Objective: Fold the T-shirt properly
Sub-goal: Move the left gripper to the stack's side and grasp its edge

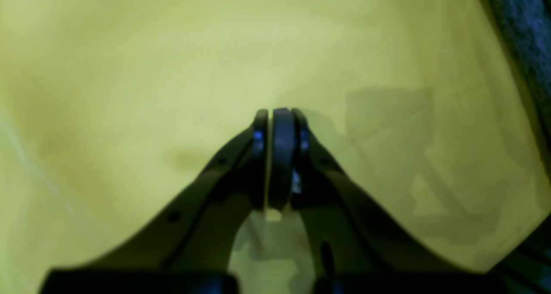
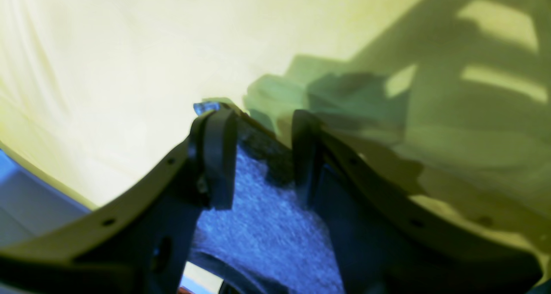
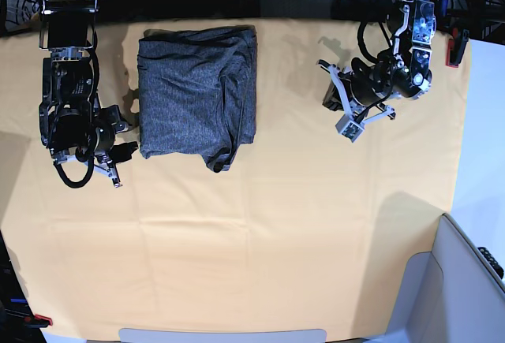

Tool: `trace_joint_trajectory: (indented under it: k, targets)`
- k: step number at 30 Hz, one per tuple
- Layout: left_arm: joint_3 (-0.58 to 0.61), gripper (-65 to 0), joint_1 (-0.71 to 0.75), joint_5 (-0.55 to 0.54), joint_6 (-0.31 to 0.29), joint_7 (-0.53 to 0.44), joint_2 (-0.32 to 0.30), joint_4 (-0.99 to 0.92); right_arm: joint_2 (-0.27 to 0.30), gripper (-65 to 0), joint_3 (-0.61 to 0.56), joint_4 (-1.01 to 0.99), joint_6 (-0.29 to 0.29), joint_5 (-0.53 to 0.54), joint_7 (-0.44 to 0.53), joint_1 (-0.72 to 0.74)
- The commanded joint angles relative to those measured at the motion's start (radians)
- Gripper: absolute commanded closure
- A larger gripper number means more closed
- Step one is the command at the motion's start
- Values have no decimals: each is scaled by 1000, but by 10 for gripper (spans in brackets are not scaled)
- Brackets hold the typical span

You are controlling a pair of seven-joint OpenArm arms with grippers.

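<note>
The heather-grey T-shirt (image 3: pixel 197 91) lies folded into a rough rectangle at the back left of the yellow-orange cloth, with a small bunched bit at its front edge. My right gripper (image 3: pixel 122 162) sits at the shirt's front left corner. In the right wrist view its jaws (image 2: pixel 262 122) stand apart, with the grey fabric (image 2: pixel 267 225) lying between and below them. My left gripper (image 3: pixel 341 110) hovers over bare cloth to the right of the shirt. In the left wrist view it (image 1: pixel 280 117) is shut and empty, and the shirt (image 1: pixel 525 31) shows only in the top right corner.
The yellow-orange table cloth (image 3: pixel 276 225) covers the whole table. A white-grey panel (image 3: pixel 465 280) stands at the front right corner. A red clamp (image 3: pixel 451 51) sits at the table's right edge. Dark floor and cables lie behind the back edge.
</note>
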Motion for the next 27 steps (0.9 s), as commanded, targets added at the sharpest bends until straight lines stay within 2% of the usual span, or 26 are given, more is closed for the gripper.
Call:
trace_joint_trajectory:
  k: [1,6,9,12,16,17,18,20,25,27]
  targets:
    - [-4,-8,-10,-7,-1,-16,-7,14,11,-209,2,15,1,9,-24,35]
    - [-4,-8,4,-7,-1,-19,-7,14,-15,-209,-23,0,4,-75,-47,64]
    - [-2,-8,4,-7,-1,-17,-7,14,-21,-209,-89,-48,58,-83,-45,84]
    - [-4,-8,4,-7,-1,-11,-8,14,-43,-209,-110,-57,63,-84,-44,81]
    - [-4,-8,27,-8,-3,-10,-10,19,-44,-203,-113,-55,63,-84,-45,76]
    - [-2,-8,31,-10,-3,-8,-10,20,-44,-189,-113,-55,63,-84,-47,76]
    - [-2,-8,31,-10,-4,-8,-10,30,-44,-146,-115,-55,63,-84,-47,76]
    - [-2,-8,33,-10,-4,26,-12,48,-47,-10,-115,-55,60,-103,-47,76]
    - [-1,-16,25,-14,-6,196,4,100,-61,-17,-207,-52,60,-186,-44,76]
    - [-5,-63,31,-14,-7,230,48,102,-69,-17,-218,-51,60,-204,-44,76]
